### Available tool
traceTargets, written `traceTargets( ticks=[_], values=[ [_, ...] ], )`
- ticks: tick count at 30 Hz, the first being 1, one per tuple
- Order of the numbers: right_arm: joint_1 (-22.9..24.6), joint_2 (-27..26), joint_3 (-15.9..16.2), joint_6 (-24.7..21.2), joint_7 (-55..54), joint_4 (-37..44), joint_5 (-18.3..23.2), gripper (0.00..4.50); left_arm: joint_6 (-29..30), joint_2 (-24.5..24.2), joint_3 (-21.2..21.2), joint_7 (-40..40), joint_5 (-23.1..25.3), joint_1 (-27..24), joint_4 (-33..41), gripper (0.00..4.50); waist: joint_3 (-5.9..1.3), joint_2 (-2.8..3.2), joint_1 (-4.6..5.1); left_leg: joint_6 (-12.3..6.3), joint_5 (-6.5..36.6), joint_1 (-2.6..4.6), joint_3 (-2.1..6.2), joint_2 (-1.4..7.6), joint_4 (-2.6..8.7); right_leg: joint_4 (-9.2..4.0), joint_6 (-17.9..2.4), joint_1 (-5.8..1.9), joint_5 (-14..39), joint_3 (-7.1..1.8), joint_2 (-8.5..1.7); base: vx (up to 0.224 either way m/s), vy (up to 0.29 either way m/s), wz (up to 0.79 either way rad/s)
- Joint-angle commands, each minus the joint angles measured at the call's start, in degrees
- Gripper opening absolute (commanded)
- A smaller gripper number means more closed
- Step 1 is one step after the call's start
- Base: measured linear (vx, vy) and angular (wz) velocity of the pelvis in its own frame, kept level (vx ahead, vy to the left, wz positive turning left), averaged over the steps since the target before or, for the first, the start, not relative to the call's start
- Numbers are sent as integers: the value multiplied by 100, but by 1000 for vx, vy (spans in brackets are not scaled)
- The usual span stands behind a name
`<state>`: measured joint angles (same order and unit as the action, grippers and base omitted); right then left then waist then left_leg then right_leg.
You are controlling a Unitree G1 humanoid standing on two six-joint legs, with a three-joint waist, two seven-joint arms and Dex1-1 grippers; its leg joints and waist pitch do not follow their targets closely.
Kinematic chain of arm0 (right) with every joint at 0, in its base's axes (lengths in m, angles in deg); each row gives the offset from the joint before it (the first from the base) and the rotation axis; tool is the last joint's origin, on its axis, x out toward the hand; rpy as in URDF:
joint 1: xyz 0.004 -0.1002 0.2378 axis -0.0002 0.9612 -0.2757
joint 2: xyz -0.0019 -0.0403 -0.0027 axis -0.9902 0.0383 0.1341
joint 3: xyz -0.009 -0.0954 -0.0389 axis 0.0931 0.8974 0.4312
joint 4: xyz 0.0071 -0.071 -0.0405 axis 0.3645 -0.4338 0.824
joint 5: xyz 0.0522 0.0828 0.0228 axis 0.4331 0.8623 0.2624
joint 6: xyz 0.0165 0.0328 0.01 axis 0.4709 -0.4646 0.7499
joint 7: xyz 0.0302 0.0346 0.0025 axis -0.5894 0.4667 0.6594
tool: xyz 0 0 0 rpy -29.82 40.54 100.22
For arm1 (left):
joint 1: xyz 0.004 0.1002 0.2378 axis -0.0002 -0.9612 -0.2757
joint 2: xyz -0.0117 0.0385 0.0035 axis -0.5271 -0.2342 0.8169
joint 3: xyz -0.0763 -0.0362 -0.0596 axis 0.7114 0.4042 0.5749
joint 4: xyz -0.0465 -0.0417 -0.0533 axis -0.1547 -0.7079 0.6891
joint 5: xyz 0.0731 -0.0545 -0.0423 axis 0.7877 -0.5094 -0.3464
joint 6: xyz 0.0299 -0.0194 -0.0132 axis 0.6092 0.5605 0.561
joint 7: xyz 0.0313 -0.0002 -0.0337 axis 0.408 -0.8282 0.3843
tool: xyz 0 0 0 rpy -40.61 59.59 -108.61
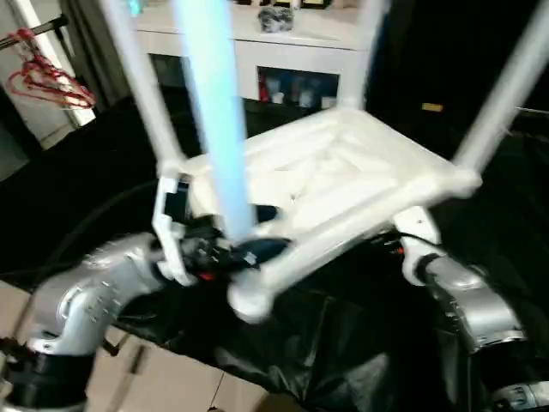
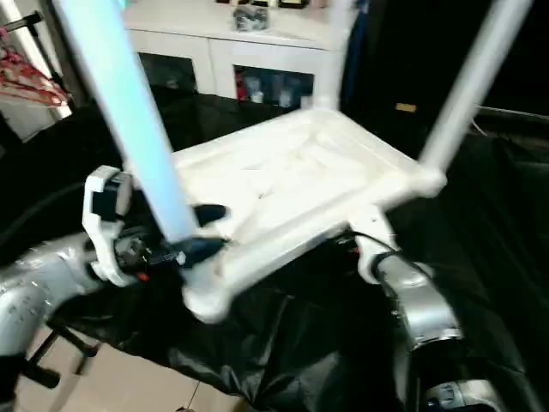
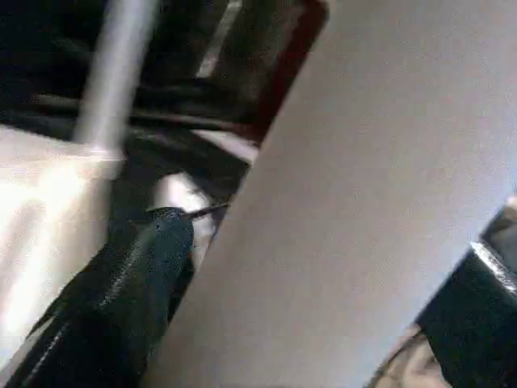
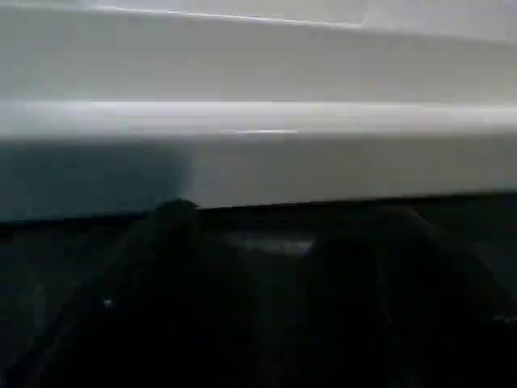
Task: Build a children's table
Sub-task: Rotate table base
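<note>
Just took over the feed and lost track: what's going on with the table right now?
The tabletop is upside down and tilted, ribbed underside up, with four legs rising from its corner sockets. The left gripper straddles the nearest leg just above its socket, a finger on each side. The right gripper reaches under the tabletop's near edge. A white cabinet stands behind.

A black sheet [image 1: 343,343] covers the work surface, crumpled toward six o'clock. The upturned tabletop [image 1: 343,172] sits above it, tilted, at centre.
</note>
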<state>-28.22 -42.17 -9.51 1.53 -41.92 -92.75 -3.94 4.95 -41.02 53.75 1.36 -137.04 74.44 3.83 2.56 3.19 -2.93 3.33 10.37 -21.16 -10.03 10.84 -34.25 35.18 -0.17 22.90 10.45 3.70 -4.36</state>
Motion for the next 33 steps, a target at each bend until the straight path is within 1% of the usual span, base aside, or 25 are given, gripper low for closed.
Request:
traceTargets(
  ticks=[1, 3, 4, 5, 7, 9, 10, 11, 12, 13, 15, 17, 18, 19, 20, 21, 22, 23, 24, 25, 26, 28, 29, 32, 33],
  values=[
    [-142, -150, 114, 78, 70, -108, -71, 377, 150, 58, -61, 144, -202, -36, 291, 448, -270, -74, -43, 82, 1823, 27, 57, 132, 448, -528, -959, -240, 2292, -232, -318, 0, 0, 0],
    [-188, -249, 173, 139, 104, -166, -116, 377, 163, 176, -132, 222, -130, -35, 317, 448, -266, -65, -34, 83, 1809, 31, 57, 131, 451, -540, -878, -230, 2393, -231, -304, 0, 0, 0],
    [-228, -311, 221, 183, 110, -217, -160, 377, 146, 260, -180, 279, -39, -18, 296, 448, -263, -90, -22, 78, 1802, 30, 53, 128, 451, -553, -849, -229, 2423, -231, -299, 0, 0, 0],
    [-272, -372, 272, 224, 103, -276, -204, 377, 83, 344, -239, 329, 90, 6, 244, 448, -261, -73, -5, 105, 1826, 26, 64, 128, 455, -553, -812, -228, 2504, -225, -301, 0, 0, 0],
    [-413, -559, 371, 347, 106, -452, -251, 377, 48, 503, -370, 445, 199, 89, 168, 448, -256, -72, 22, 132, 1878, 26, 79, 134, 467, -558, -762, -231, 2559, -216, -297, 0, 0, 0],
    [-540, -738, 443, 457, 135, -607, -244, 377, 56, 654, -457, 560, 172, 198, 111, 448, -257, -68, 57, 157, 1966, 29, 86, 128, 467, -565, -749, -229, 2592, -210, -299, 0, 0, 0],
    [-623, -849, 489, 523, 159, -715, -237, 377, 55, 761, -500, 633, 129, 282, 58, 448, -239, -64, 89, 182, 2040, -14, 104, 122, 486, -558, -733, -254, 2679, -187, -298, 0, 0, 0],
    [-637, -868, 497, 533, 159, -733, -240, 377, 45, 781, -511, 638, 134, 298, 47, 448, -234, -73, 106, 201, 2137, -14, 116, 116, 492, -588, -639, -260, 2867, -171, -305, 0, 0, 0],
    [-699, -963, 528, 579, 173, -817, -256, 377, 11, 882, -562, 658, 156, 372, -1, 448, -240, -79, 109, 203, 2155, -14, 123, 117, 491, -595, -603, -260, 2905, -172, -315, 0, 0, 0],
    [-729, -1015, 535, 603, 188, -863, -269, 377, 4, 935, -582, 668, 164, 406, -21, 448, -246, -99, 131, 196, 2100, -38, 137, 113, 493, -598, -562, -277, 2872, -177, -324, 0, 0, 0],
    [-787, -1122, 546, 676, 237, -954, -295, 377, -29, 1051, -638, 690, 232, 481, -71, 448, -255, -100, 153, 184, 2027, -49, 140, 112, 492, -581, -588, -282, 2766, -180, -324, 0, 0, 0],
    [-896, -1275, 601, 784, 285, -1122, -361, 377, -77, 1288, -757, 703, 344, 630, -190, 448, -259, -104, 191, 120, 1980, -3, 108, 112, 463, -591, -730, -238, 2548, -199, -306, 0, 0, 0],
    [-915, -1292, 612, 801, 287, -1149, -378, 377, -87, 1332, -781, 719, 369, 659, -214, 448, -263, -105, 196, 105, 1944, -9, 106, 109, 457, -586, -772, -251, 2501, -200, -312, 0, 0, 0],
    [-923, -1302, 606, 814, 288, -1164, -381, 377, -93, 1350, -793, 723, 377, 669, -224, 448, -264, -115, 211, 80, 1843, -49, 109, 101, 457, -570, -813, -291, 2427, -193, -318, 0, 0, 0],
    [-945, -1327, 589, 846, 289, -1202, -387, 377, -107, 1394, -821, 733, 395, 694, -251, 448, -272, -145, 217, 62, 1777, -61, 109, 105, 454, -563, -816, -303, 2382, -193, -320, 0, 0, 0],
    [-989, -1375, 530, 925, 303, -1280, -380, 377, -183, 1477, -901, 743, 476, 750, -331, 448, -279, -126, 213, 31, 1700, -42, 103, 113, 445, -554, -855, -286, 2291, -198, -320, 0, 0, 0],
    [-1002, -1393, 508, 959, 309, -1309, -384, 377, -224, 1526, -937, 755, 518, 781, -388, 448, -280, -126, 226, -11, 1677, -18, 85, 109, 429, -560, -913, -265, 2224, -197, -306, 0, 0, 0],
    [-1009, -1395, 502, 982, 313, -1329, -390, 377, -273, 1562, -960, 785, 577, 804, -438, 448, -282, -135, 234, -32, 1617, -36, 85, 106, 424, -549, -959, -287, 2177, -194, -310, 0, 0, 0],
    [-1012, -1395, 500, 990, 315, -1336, -392, 377, -292, 1576, -969, 797, 600, 813, -456, 448, -282, -133, 231, -44, 1610, -33, 83, 110, 424, -556, -972, -281, 2178, -193, -311, 0, 0, 0],
    [-1019, -1370, 513, 1035, 299, -1368, -438, 377, -488, 1666, -1006, 858, 775, 849, -579, 448, -285, -134, 223, -65, 1570, -14, 69, 113, 411, -554, -1000, -273, 2109, -199, -302, 0, 0, 0],
    [-1024, -1351, 495, 1059, 297, -1391, -451, 377, -552, 1690, -1014, 889, 882, 867, -647, 448, -285, -134, 223, -65, 1570, -14, 69, 113, 411, -554, -1000, -273, 2109, -199, -302, 0, 0, 0],
    [-1029, -1331, 454, 1085, 298, -1416, -456, 377, -629, 1714, -1019, 909, 1009, 883, -729, 448, -293, -115, 197, -86, 1508, 0, 68, 132, 414, -537, -1066, -275, 1915, -200, -293, 0, 0, 0],
    [-1026, -1305, 371, 1088, 311, -1423, -422, 377, -732, 1732, -1026, 933, 1141, 897, -825, 448, -295, -109, 181, -104, 1490, 0, 63, 129, 413, -538, -1094, -277, 1830, -200, -289, 0, 0, 0],
    [-995, -1229, 316, 1142, 305, -1425, -446, 377, -1060, 1776, -1068, 1030, 1443, 923, -1013, 448, -293, -105, 164, -109, 1513, 9, 62, 136, 415, -534, -1119, -281, 1780, -201, -289, 0, 0, 0],
    [-977, -1197, 263, 1154, 279, -1415, -427, 377, -1224, 1768, -1095, 1129, 1647, 944, -1122, 448, -295, -96, 148, -108, 1512, 9, 68, 138, 417, -529, -1118, -288, 1779, -202, -295, 0, 0, 0]
  ],
)
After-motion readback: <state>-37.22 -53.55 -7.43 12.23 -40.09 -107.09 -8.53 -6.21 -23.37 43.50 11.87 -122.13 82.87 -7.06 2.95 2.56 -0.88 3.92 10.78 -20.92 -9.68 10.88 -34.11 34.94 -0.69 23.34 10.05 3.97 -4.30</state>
